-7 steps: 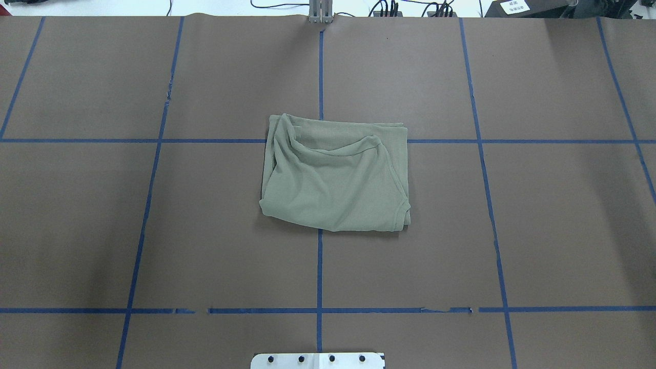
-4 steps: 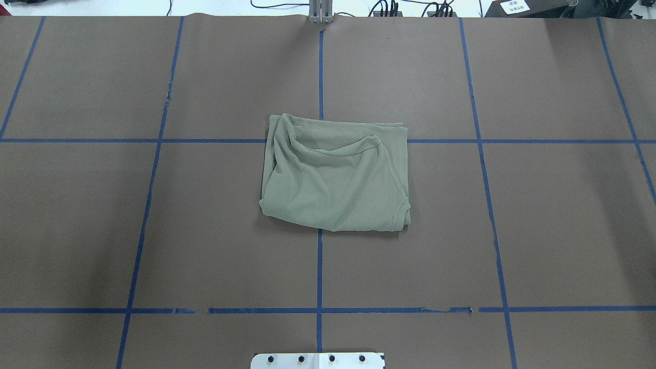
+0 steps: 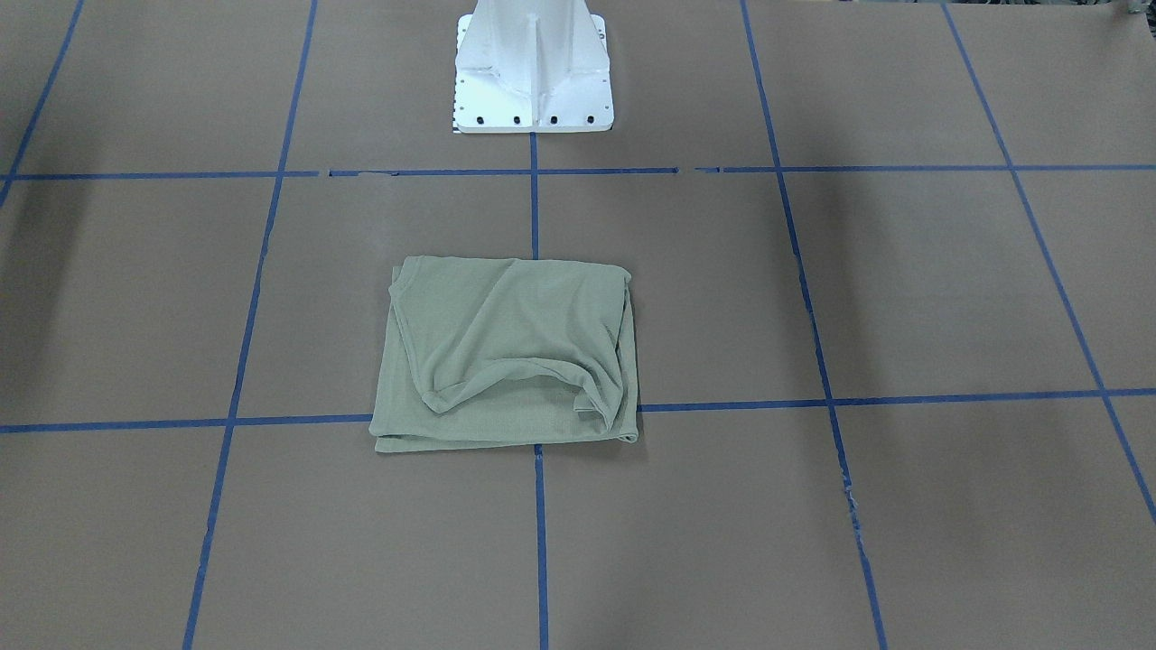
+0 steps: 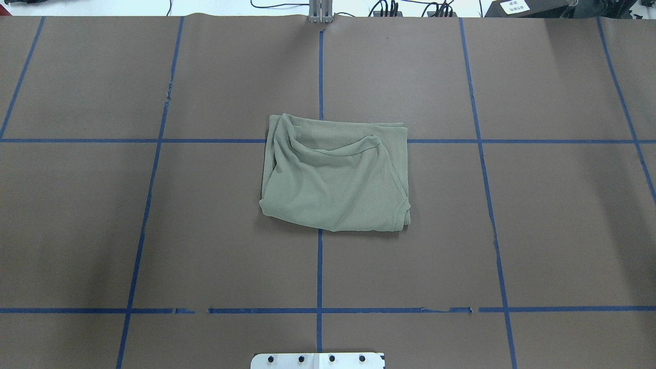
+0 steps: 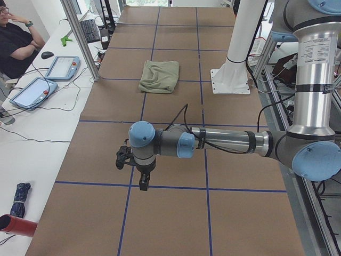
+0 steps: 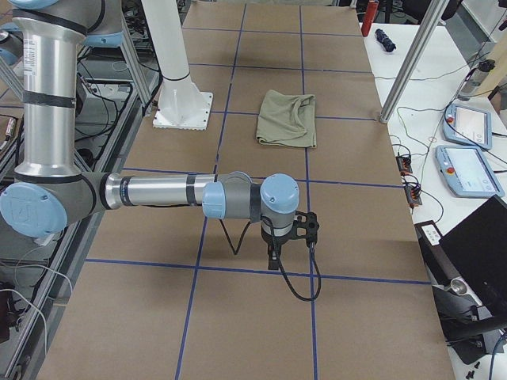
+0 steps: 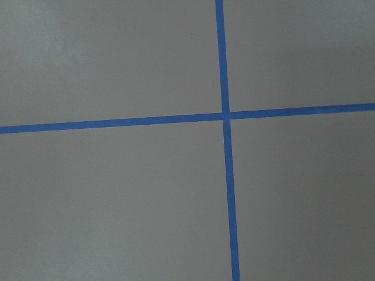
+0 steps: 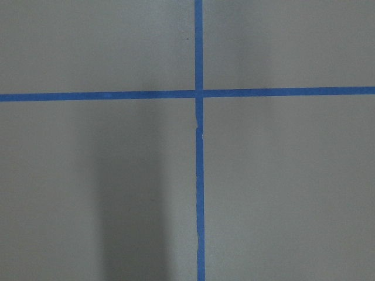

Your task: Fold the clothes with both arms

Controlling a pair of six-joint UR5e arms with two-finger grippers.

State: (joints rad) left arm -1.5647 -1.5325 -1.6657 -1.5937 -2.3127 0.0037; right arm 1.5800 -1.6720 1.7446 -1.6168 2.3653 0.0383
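The clothes are one olive-green shirt (image 4: 333, 174), folded into a rough rectangle with loose wrinkles, lying at the table's centre over a blue tape crossing (image 3: 510, 352) (image 5: 160, 76) (image 6: 287, 119). Neither arm touches it. The left gripper (image 5: 143, 181) hangs pointing down over bare table, far from the shirt toward the table's left end. The right gripper (image 6: 273, 257) hangs the same way toward the right end. I cannot tell whether either is open or shut. Both wrist views hold only brown paper and blue tape lines.
The white pedestal base (image 3: 533, 72) stands at the robot's edge of the table. Brown paper with a blue tape grid (image 4: 320, 266) covers the table. A side bench carries teach pendants (image 5: 63, 68) and cables, with a seated person (image 5: 16, 45) beside it.
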